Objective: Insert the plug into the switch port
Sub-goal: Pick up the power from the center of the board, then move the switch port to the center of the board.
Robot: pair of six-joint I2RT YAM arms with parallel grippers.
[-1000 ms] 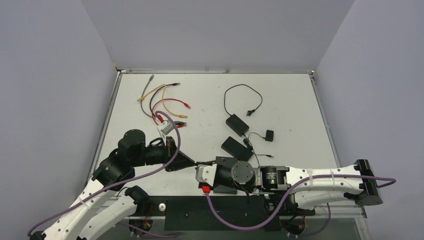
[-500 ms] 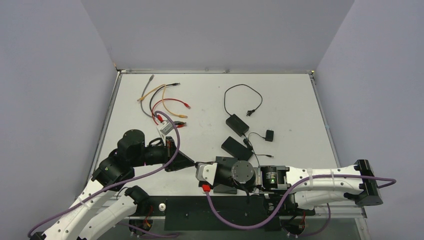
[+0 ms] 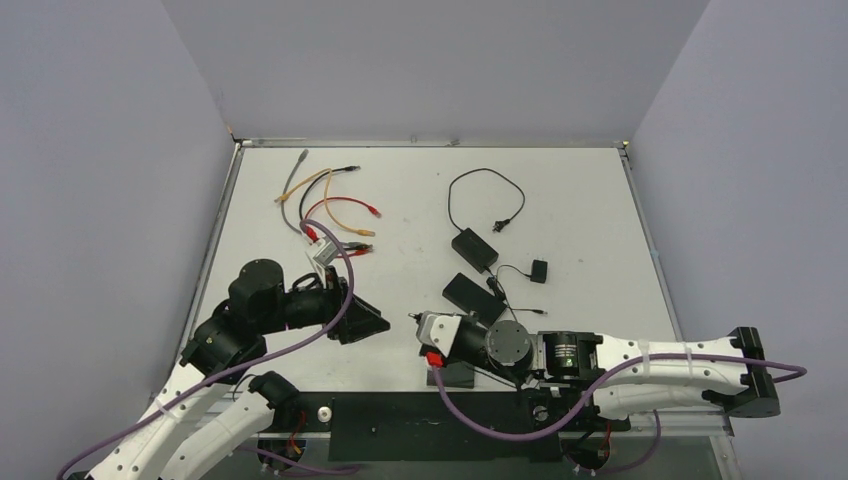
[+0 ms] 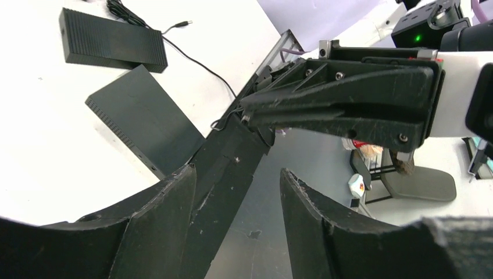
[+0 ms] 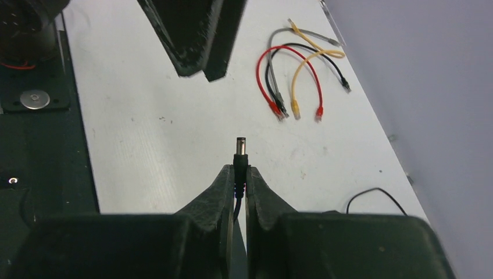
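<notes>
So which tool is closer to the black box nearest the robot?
Right. In the top view the right tool, holding the plug, sits just left of the black box; the left tool is farther left.

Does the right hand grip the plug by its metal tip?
No, the right hand pinches the plug by its black body; the metal tip juts out free.
</notes>
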